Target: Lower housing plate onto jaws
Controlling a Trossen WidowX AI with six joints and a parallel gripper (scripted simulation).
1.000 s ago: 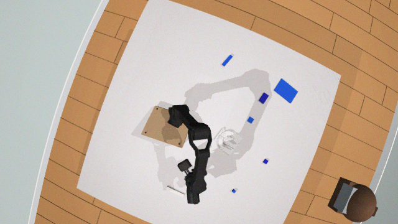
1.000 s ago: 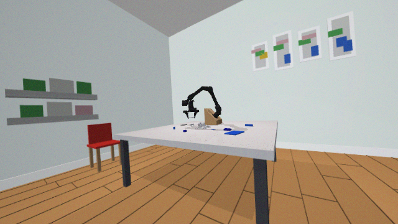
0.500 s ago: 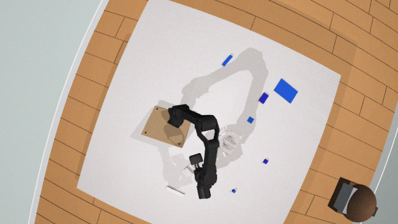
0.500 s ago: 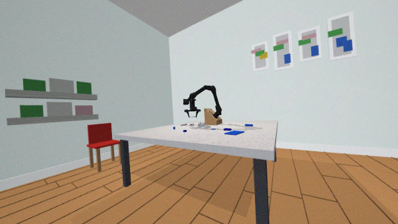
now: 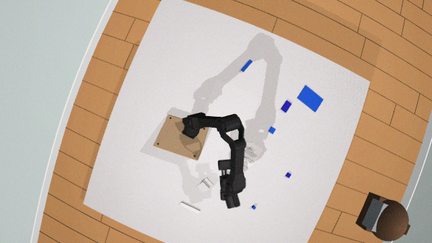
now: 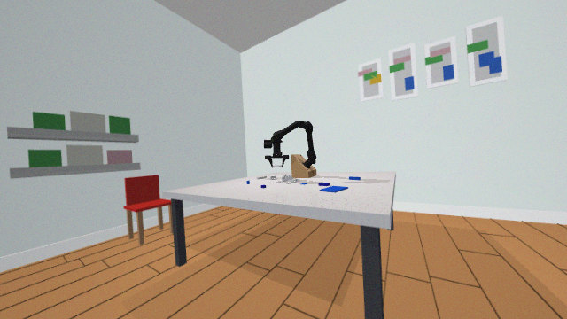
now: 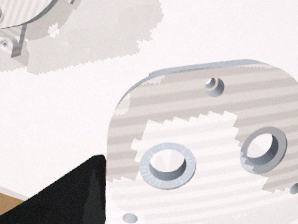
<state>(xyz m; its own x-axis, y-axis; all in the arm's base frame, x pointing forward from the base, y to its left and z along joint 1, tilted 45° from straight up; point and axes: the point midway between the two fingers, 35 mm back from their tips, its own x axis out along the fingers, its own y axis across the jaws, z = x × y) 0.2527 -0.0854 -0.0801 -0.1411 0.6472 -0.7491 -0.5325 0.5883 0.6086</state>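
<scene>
The housing plate [image 7: 200,127] is a pale grey plate with rounded corners, two collared holes and small screw holes; it fills the lower right of the wrist view. My gripper [image 6: 277,166] is shut on it and holds it well above the table. One dark finger shows at the plate's left edge in the wrist view; the other is out of view. The pale grey base assembly [image 5: 251,156] [image 6: 290,179] [image 7: 25,14] stands on the table, partly under the arm in the top view and cut off at the wrist view's top left. The jaws and stubs cannot be told apart.
A small grey part [image 5: 204,183] and a pale bar [image 5: 190,206] lie near the gripper side. A large blue plate [image 5: 310,98] [image 6: 334,189], a dark blue block [image 5: 286,106] [image 6: 324,183] and several small blue blocks lie beyond the assembly. The arm stands on a wooden mount [image 5: 169,135].
</scene>
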